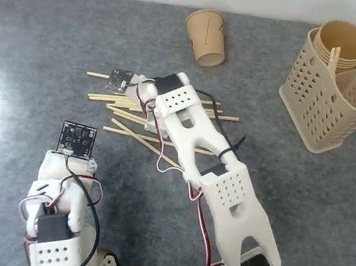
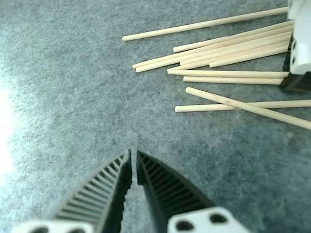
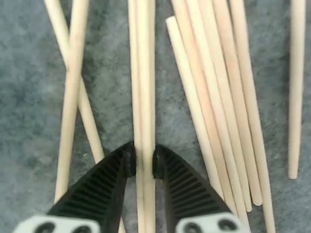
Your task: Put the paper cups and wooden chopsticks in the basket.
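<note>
Several wooden chopsticks (image 1: 107, 98) lie scattered on the grey carpet mid-table. My right gripper (image 3: 143, 162) is down in the pile, shut on a pair of chopsticks (image 3: 144, 87) lying side by side; more chopsticks (image 3: 218, 97) rest on either side of them. My left gripper (image 2: 134, 158) is shut with nothing in it, hovering over bare carpet short of the chopsticks (image 2: 228, 48). One paper cup (image 1: 206, 37) lies on its side at the back. The beige basket (image 1: 313, 105) at the right holds stacked paper cups (image 1: 341, 40) and two chopsticks (image 1: 334, 60).
The left arm (image 1: 67, 177) sits at the front left, and the right arm (image 1: 223, 185) stretches diagonally across the middle. A bright patch of light falls on the carpet at the far left. The right arm's white body (image 2: 300, 43) borders the pile.
</note>
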Motion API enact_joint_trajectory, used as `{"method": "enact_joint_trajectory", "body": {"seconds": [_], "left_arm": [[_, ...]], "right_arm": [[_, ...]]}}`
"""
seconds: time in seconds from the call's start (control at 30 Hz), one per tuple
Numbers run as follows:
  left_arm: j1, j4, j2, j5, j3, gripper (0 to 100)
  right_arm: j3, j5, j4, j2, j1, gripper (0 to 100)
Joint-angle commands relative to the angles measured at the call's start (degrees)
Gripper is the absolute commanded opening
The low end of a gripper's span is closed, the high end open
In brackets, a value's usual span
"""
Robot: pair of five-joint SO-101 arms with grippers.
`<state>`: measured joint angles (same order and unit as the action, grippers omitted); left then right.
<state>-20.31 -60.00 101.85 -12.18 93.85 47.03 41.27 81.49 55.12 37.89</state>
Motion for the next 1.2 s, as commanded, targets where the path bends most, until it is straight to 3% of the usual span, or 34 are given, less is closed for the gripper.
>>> {"method": "enact_joint_trajectory", "body": {"seconds": [0.0, 0.43, 0.87, 0.97, 1.17], "left_arm": [[0.4, 1.4, 0.6, -0.9, -0.2, 2], [0.4, 1.5, 0.6, -1.0, 0.1, 2], [0.3, 1.5, 0.6, -1.0, 0.3, 2], [0.2, 1.5, 0.6, -1.0, 0.3, 2], [0.2, 1.4, 0.6, -1.0, 0.4, 2]], "right_arm": [[3.2, 1.0, 3.2, -3.5, -0.1, 0.8], [22.1, -2.3, 21.0, -17.9, 0.0, 0.7], [24.6, -6.7, 21.7, -41.3, 1.5, 0.6], [24.6, -6.7, 21.3, -48.3, -3.4, 0.6], [25.0, -6.8, 18.1, -53.2, -23.8, 0.7]]}}
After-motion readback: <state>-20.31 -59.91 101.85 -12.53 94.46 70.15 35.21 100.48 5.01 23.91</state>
